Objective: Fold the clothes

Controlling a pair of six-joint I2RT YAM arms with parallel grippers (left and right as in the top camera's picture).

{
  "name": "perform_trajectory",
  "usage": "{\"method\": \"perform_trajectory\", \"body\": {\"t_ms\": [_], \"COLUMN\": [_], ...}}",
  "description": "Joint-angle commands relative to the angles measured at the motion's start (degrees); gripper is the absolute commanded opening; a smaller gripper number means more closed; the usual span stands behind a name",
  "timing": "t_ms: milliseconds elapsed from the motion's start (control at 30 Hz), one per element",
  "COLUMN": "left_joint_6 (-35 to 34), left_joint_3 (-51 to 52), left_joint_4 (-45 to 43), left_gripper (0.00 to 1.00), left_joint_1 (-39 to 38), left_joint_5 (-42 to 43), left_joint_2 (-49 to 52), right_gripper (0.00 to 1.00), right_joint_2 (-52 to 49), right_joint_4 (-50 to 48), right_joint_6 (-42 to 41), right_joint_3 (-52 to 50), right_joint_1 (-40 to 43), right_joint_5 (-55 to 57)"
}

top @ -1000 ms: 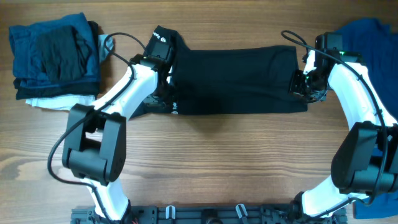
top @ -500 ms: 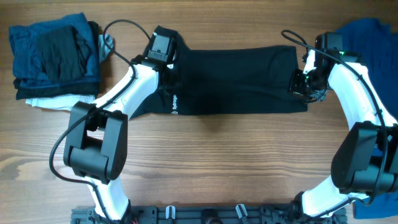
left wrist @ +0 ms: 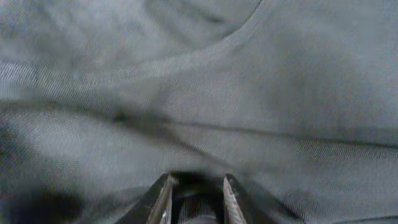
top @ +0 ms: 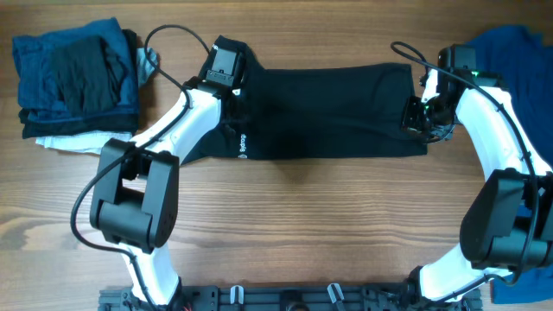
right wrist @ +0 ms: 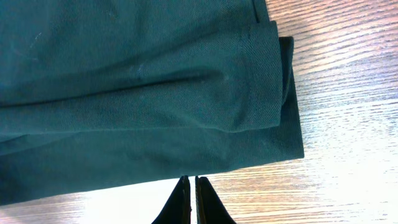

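stack of folded blue, black and white cloth garments top-left. left gripper over left end of flat black cloth T-shirt, jaws slightly parted, cloth just beyond tips, nothing pinched. right gripper closed, empty, tips at shirt's right hem. royal-blue cloth shirt far right.

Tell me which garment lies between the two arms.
The black T-shirt, stretched as a long band mid-table; the folded stack sits far left, the blue shirt far right.
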State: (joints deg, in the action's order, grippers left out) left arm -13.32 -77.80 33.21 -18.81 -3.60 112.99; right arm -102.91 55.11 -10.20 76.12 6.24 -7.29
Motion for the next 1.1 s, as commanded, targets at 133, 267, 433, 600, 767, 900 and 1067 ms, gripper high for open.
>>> {"method": "perform_trajectory", "body": {"t_ms": [133, 267, 433, 600, 767, 900, 1067], "left_joint_6": [-21.1, -26.4, -36.3, -41.2, -41.6, -42.7, -42.6], "left_joint_3": [0.3, 1.2, 1.3, 1.3, 1.3, 1.4, 1.4], "left_joint_4": [4.5, 5.6, 4.9, 3.1, 1.2, 1.6, 1.4], "left_gripper": [0.41, 0.43, 0.36, 0.42, 0.42, 0.42, 0.40], "left_joint_1": [-0.2, -0.2, 0.0, 0.0, 0.0, 0.0, 0.0], "left_joint_5": [0.6, 3.1, 3.4, 3.3, 2.5, 2.5, 2.4], "left_joint_2": [-9.1, -6.3, -3.7, -3.3, -3.1, -1.2, -0.2], "right_gripper": [0.05, 0.05, 0.05, 0.05, 0.05, 0.05, 0.05], "right_joint_2": [-0.9, -0.9, -0.9, -0.9, -0.9, -0.9, -0.9], "right_joint_4": [0.0, 0.0, 0.0, 0.0, 0.0, 0.0, 0.0], "right_joint_6": [0.8, 0.8, 0.8, 0.8, 0.8, 0.8, 0.8], "right_joint_3": [-0.9, -0.9, -0.9, -0.9, -0.9, -0.9, -0.9], "right_joint_1": [0.0, 0.0, 0.0, 0.0, 0.0, 0.0, 0.0], "right_joint_5": [-0.7, -0.7, -0.7, -0.7, -0.7, -0.7, -0.7]}}
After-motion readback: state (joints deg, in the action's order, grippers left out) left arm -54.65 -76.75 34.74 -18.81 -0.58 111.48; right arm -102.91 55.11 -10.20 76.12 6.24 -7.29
